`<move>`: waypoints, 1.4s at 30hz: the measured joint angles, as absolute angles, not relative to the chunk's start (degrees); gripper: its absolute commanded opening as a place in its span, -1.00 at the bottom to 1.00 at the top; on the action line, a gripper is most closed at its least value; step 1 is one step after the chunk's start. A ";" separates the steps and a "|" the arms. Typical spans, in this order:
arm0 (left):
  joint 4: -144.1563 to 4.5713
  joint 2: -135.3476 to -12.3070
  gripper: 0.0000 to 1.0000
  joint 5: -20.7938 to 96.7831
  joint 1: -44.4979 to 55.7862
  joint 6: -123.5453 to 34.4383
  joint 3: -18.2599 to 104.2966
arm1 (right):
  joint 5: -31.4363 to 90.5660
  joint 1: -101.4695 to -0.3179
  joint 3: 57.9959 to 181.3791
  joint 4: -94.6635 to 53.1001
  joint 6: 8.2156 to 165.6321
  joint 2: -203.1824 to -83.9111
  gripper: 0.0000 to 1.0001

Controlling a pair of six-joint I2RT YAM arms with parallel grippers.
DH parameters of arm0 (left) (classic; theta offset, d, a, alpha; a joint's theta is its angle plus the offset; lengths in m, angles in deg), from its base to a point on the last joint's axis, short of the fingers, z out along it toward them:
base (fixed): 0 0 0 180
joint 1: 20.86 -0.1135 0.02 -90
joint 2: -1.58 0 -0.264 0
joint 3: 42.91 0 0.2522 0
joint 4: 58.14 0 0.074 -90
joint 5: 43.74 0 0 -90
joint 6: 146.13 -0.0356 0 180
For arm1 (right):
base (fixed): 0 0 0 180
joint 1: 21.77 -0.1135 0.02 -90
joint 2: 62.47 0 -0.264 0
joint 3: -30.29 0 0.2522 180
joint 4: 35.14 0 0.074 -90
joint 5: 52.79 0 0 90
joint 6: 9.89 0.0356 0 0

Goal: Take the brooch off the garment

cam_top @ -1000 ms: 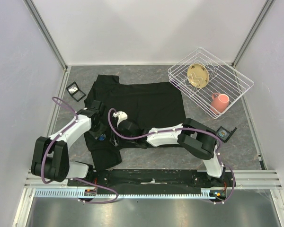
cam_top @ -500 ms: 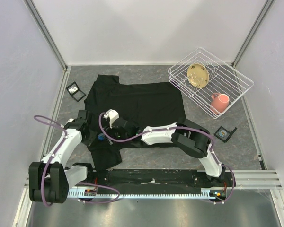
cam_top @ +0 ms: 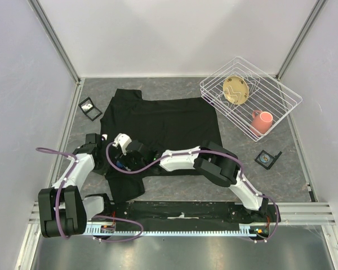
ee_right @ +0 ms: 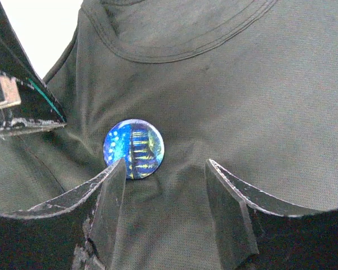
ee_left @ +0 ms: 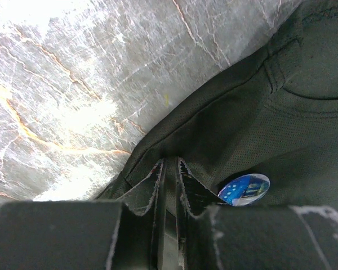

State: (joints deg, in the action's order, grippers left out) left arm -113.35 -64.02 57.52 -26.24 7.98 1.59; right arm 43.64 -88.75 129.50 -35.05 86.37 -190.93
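Right wrist view showed the right hand [ee_right: 166,164] with its fingers spread wide over the garment [ee_right: 242,84]. One fingertip just touched the near edge of the brooch [ee_right: 133,148], while the other stood well off to its far side. The round blue brooch sat pinned on the black fabric. Just beside the brooch, the left hand [ee_left: 170,166] had its fingers together, clamped on a raised fold of the garment, with bare surface [ee_left: 73,84] beyond. The step appeared to be lining up the grasp. Next, the right hand likely needed to shift until the brooch lay centred between its fingers, then close and pull against the held fabric.
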 measured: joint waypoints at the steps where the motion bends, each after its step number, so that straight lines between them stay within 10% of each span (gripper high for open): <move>1: -113.37 -64.02 -0.67 57.33 -26.37 8.01 1.59 | 43.73 -88.92 129.50 -34.83 85.52 -191.17 0.37; 15: -113.70 -65.42 -0.68 55.53 -27.18 8.12 2.25 | 44.08 -92.48 130.86 -37.10 78.55 -193.40 0.38; 23: -113.72 -65.42 -0.70 54.09 -27.23 8.12 2.27 | 45.85 -92.35 132.10 -37.63 78.17 -194.65 -0.06; 42: -114.07 -61.75 -0.71 53.02 -27.20 6.91 2.16 | 33.89 -86.78 127.30 -45.02 98.98 -193.75 -0.03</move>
State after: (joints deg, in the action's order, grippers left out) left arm -114.07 -61.75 53.02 -27.20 6.91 2.16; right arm 33.89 -86.78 127.30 -45.02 98.98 -193.75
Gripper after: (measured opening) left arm 0.138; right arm 0.476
